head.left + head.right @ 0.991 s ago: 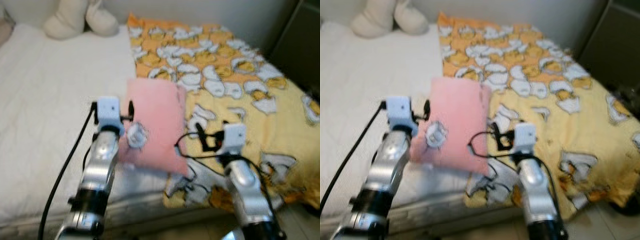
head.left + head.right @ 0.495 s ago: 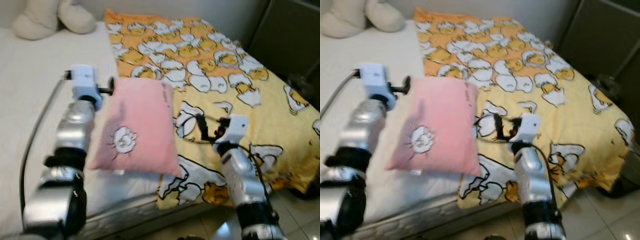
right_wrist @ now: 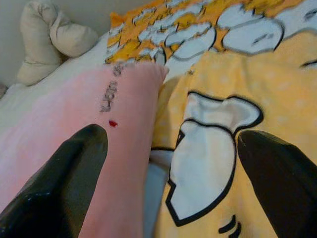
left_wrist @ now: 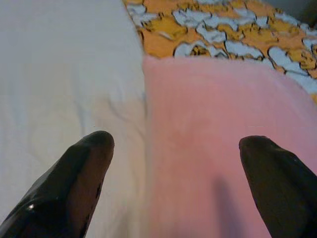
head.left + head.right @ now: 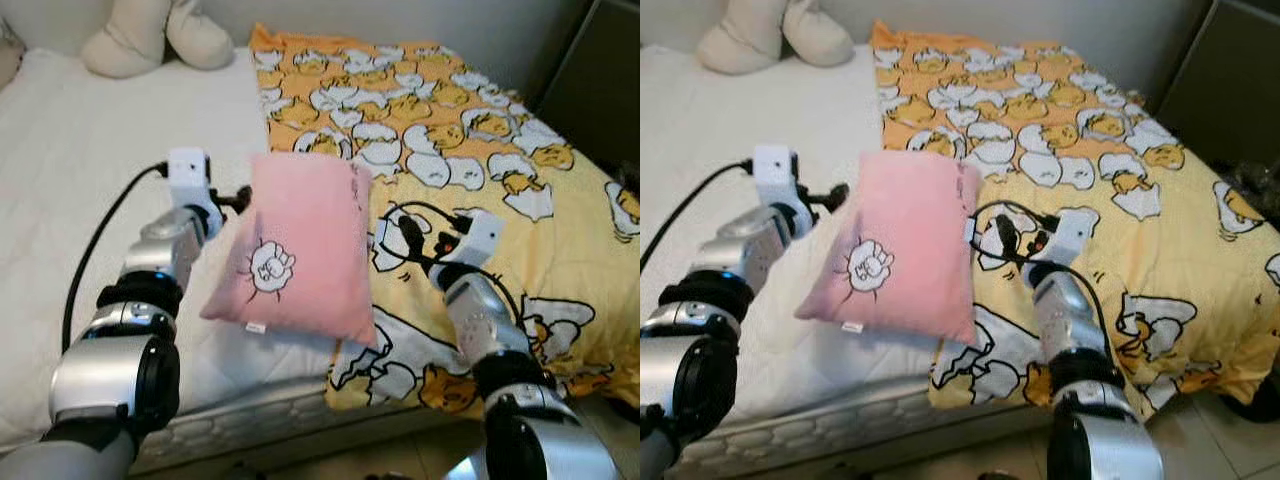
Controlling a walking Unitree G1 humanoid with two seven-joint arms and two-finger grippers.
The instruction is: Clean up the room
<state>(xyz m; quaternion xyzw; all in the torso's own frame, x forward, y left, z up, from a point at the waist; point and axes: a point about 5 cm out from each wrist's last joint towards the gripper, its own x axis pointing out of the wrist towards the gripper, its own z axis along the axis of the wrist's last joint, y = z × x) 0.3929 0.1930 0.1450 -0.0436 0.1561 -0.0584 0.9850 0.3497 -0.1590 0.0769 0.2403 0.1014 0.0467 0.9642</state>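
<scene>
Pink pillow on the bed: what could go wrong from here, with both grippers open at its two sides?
The pink pillow lies partly over the yellow blanket; the right gripper spans both, so it might catch blanket too. The left gripper straddles only the pillow's edge, so its hold could slip. The pillow's lower corner lies near the mattress edge and may slide off.

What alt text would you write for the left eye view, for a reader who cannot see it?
A pink pillow with a small white cartoon print lies on a bed, between the robot's two open grippers: the left gripper at its left edge, the right gripper at its right edge. The pillow overlaps a white mattress and a yellow cartoon-print blanket; a cream plush toy sits at the head.
</scene>
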